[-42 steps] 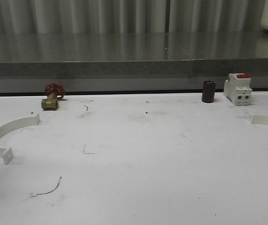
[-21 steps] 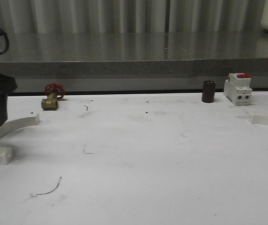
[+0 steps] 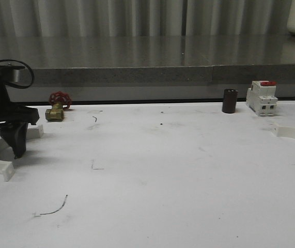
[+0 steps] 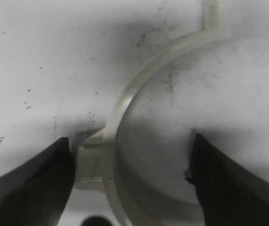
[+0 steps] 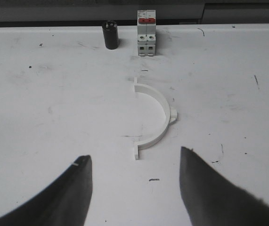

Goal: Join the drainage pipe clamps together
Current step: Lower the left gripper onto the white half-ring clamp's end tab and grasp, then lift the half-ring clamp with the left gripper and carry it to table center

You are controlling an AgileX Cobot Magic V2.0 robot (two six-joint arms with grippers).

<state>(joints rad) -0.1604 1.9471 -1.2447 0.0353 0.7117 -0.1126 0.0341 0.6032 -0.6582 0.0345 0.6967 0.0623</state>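
While its jaws stood wide apart, the left gripper straddled the left clamp, one finger just outside the arc and the other inside it, neither clearly pressing the plastic. From the front, that gripper sat low at the table's left edge, covering the middle of the clamp. Equally open and holding nothing, the right gripper hung short of the right clamp, which lay flat near the table's right edge. Beyond it stood a breaker and a dark cylinder. A valve sat behind the left clamp.
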